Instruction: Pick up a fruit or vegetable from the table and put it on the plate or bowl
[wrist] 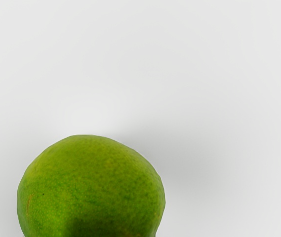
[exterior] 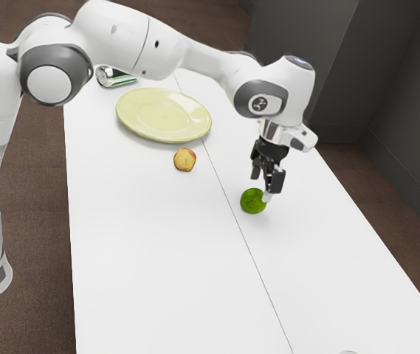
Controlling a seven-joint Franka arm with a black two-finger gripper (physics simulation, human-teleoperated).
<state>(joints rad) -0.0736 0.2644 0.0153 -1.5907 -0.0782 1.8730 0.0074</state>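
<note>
The white table (exterior: 158,258) has a smooth, matte top, with a thin straight seam running along its length. On it lies a small round green lime (exterior: 252,200) with a finely pitted, slightly glossy skin. In the wrist view the lime (wrist: 91,190) is close under the hand, and its peel shows small pores and a faint yellowish tint on top.

Toward the exterior view's left lies a small round yellow-red fruit (exterior: 185,159) with a smooth skin, well apart from the lime. Behind it is the wide, flat, round pale yellow-green plate (exterior: 164,115), with a low rim and a soft shine. At the far end of the table there is a shiny metallic thing with a green part (exterior: 114,76); I cannot tell what it is.

The glossy white arm reaches from the exterior view's left, with grey joint caps; a small round mark on one cap (exterior: 260,103) is too small to read. The hand points down. The black gripper (exterior: 261,188) has its fingers apart, just above and beside the lime, not clamping it.
</note>
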